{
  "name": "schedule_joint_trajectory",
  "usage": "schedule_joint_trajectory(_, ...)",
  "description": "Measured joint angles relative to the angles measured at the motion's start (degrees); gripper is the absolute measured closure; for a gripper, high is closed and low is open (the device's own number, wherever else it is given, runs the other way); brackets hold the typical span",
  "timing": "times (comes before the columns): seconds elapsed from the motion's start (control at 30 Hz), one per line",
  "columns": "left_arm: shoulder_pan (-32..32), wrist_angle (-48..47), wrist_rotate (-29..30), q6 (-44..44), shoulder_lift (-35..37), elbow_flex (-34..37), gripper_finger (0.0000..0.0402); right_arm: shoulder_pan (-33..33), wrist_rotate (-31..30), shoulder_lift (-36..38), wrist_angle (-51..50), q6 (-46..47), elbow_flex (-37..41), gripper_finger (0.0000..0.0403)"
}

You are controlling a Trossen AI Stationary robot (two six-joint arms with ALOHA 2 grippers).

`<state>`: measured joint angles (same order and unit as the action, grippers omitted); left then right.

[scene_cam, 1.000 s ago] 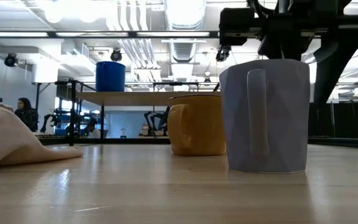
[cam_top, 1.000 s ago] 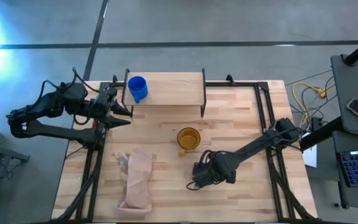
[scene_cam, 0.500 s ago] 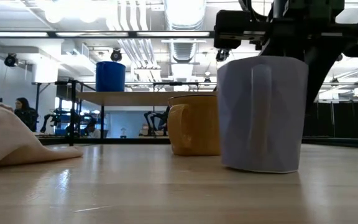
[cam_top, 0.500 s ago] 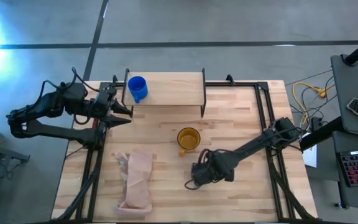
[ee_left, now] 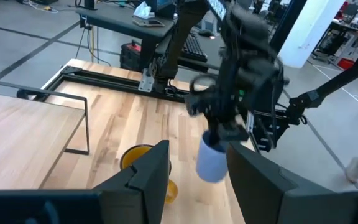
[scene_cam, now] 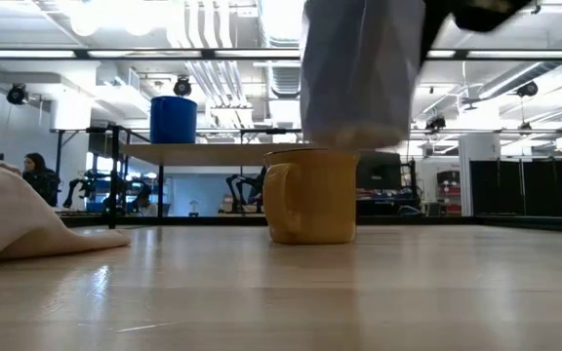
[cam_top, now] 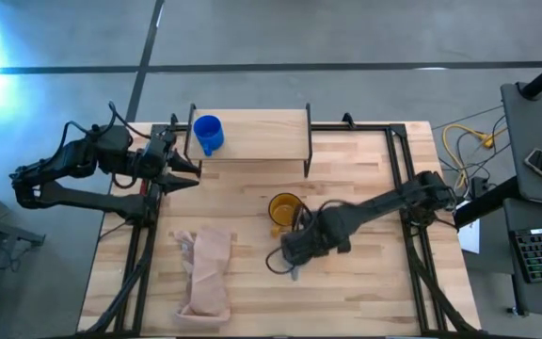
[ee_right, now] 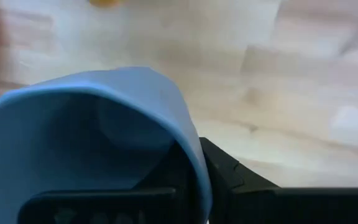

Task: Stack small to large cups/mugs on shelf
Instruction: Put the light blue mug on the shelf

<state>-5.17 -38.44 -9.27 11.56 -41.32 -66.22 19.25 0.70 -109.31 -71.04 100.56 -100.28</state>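
The grey-blue mug (scene_cam: 359, 73) hangs in the air in my right gripper (cam_top: 294, 250), just near and above the yellow-orange mug (cam_top: 286, 209), which stands on the table. The left wrist view also shows the grey-blue mug (ee_left: 213, 158) beside the yellow-orange mug (ee_left: 138, 158). A bright blue mug (cam_top: 207, 134) stands on the left end of the light-wood shelf (cam_top: 262, 141). My left gripper (cam_top: 192, 169) waits open by the shelf's left end. My right gripper holds the grey-blue mug by its rim wall (ee_right: 194, 158), with one finger (ee_right: 104, 202) inside the mug and the other finger (ee_right: 244, 183) outside. It comes from above, pointing down. The mug hangs lifted clear of the table, roughly upright, mouth up.
A tan cloth bag (cam_top: 210, 273) lies on the near left part of the table. Black frame rails (cam_top: 398, 160) run along the table's sides. Bare wood lies between the shelf and the yellow-orange mug, and on the shelf (scene_cam: 222, 153) to the right of the blue mug.
My right gripper has risen and moved toward the table's left and a little toward the far edge, up to the yellow-orange mug. The grey-blue mug, which stood on the table, is now lifted clear. My left arm has kept still.
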Motion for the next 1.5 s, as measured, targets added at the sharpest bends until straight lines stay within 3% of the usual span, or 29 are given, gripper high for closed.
schedule_joint_trajectory(0.23,-0.02,-0.02,0.9,0.09,-0.26,0.0,0.0256,-6.79,-6.16,-1.08,-11.47,-13.35,-14.14,0.0389)
schedule_joint_trajectory(0.5,-0.02,0.53,1.46,3.14,0.05,0.0,0.0256,-16.36,-7.39,-4.93,-12.33,-29.14,-23.52,0.0389)
schedule_joint_trajectory(0.73,-0.02,0.05,6.5,4.66,4.17,0.02,0.0256,-23.77,-8.81,-11.33,-11.27,-42.93,-34.83,0.039)
schedule_joint_trajectory(1.07,-0.02,-5.71,13.02,6.1,10.48,-0.09,0.0256,-33.43,-11.29,-11.17,0.89,-52.63,-34.76,0.039)
schedule_joint_trajectory(1.5,-0.02,-5.49,12.84,6.31,7.21,3.35,0.0256,-42.32,-7.48,-13.45,3.93,-56.13,-34.7,0.039)
